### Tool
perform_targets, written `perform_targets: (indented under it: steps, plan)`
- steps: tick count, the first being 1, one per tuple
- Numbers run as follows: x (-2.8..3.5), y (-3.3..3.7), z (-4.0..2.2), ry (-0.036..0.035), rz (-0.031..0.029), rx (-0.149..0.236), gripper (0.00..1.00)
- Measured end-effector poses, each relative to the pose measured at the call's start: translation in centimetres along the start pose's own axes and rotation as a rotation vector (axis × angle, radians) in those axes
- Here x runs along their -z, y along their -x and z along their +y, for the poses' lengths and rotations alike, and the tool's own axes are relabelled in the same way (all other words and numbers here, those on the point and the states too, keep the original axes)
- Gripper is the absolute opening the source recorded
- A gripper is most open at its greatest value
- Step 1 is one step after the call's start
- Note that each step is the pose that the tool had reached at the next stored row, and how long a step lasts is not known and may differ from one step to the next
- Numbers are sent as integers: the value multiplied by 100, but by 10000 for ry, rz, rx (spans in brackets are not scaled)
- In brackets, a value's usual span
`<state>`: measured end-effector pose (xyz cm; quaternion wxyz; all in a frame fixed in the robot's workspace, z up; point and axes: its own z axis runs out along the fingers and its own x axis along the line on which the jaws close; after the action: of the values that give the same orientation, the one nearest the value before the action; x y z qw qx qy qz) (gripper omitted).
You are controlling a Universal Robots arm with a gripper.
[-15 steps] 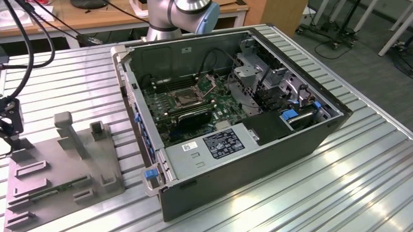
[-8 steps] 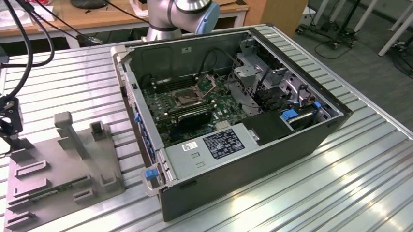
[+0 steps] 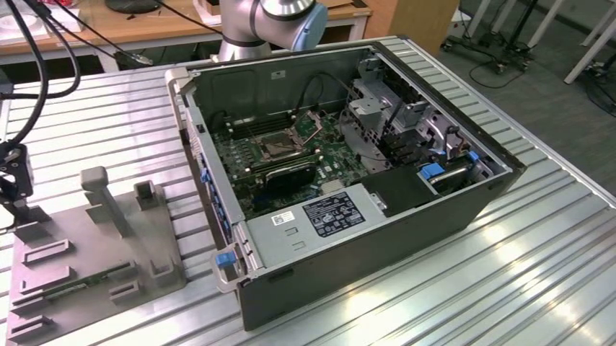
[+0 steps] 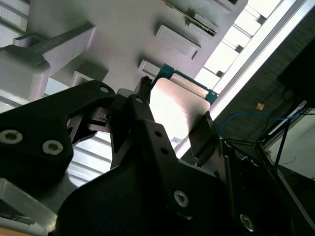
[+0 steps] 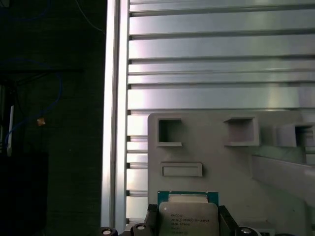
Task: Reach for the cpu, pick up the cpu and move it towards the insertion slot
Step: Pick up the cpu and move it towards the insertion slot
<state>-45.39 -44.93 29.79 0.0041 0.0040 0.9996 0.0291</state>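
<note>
Though far from finished, shows the reach and the grab as done: clamps the cpu by 2 opposite edges between the fingers of the gripper, pale metal face toward the wrist. Holds it just over the grey fixture at the exterior view's left, near 1 of the rectangular recesses; lifted free, not resting on the fixture. Leaves the carry undone, judging by the gap: sits well apart from the open computer case, with the insertion slot, shiny-framed and dark-centred, bare on the green circuit board inside. Amounts to roughly the halfway mark, by judgement.
</note>
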Motion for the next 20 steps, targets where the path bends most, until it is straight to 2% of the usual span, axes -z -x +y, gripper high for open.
perform_targets:
  steps: [20]
  plan:
    - [334, 3, 20, 0, 0, 0, 55]
